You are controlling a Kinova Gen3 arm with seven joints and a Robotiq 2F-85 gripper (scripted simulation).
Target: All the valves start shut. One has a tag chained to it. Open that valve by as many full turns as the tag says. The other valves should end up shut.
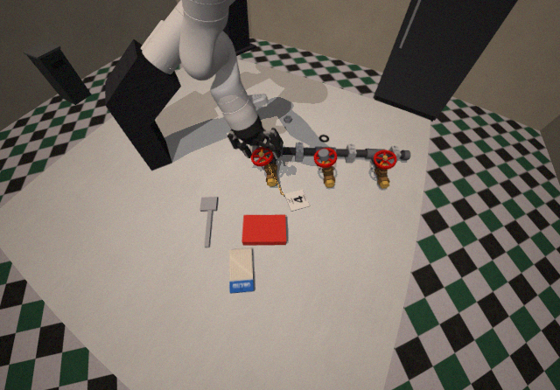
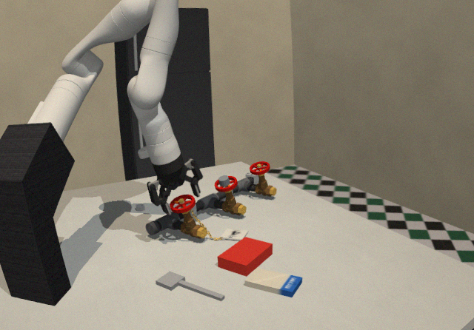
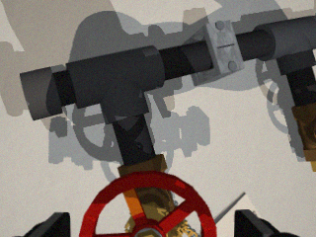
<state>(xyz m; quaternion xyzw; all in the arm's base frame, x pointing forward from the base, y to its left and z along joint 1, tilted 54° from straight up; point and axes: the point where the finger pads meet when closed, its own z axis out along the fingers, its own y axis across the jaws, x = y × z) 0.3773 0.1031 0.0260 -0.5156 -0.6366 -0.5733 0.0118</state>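
Three brass valves with red handwheels stand along a dark pipe [image 1: 336,150]. The left valve [image 1: 262,157] carries a gold chain to a white tag [image 1: 297,199] marked 4. The middle valve [image 1: 325,156] and the right valve [image 1: 383,161] have no tag. My gripper [image 1: 255,143] is open, its fingers standing on either side of the left handwheel, just behind and above it. It also shows in the exterior view [image 2: 176,191] over the left handwheel [image 2: 183,204]. In the wrist view the red handwheel [image 3: 148,207] fills the bottom edge between the dark fingertips.
A red block [image 1: 264,229], a grey paddle tool [image 1: 208,219] and a white and blue box [image 1: 241,270] lie in front of the pipe. A black ring [image 1: 324,141] and a grey nut [image 1: 286,118] lie behind it. A black box [image 1: 136,106] stands to the left.
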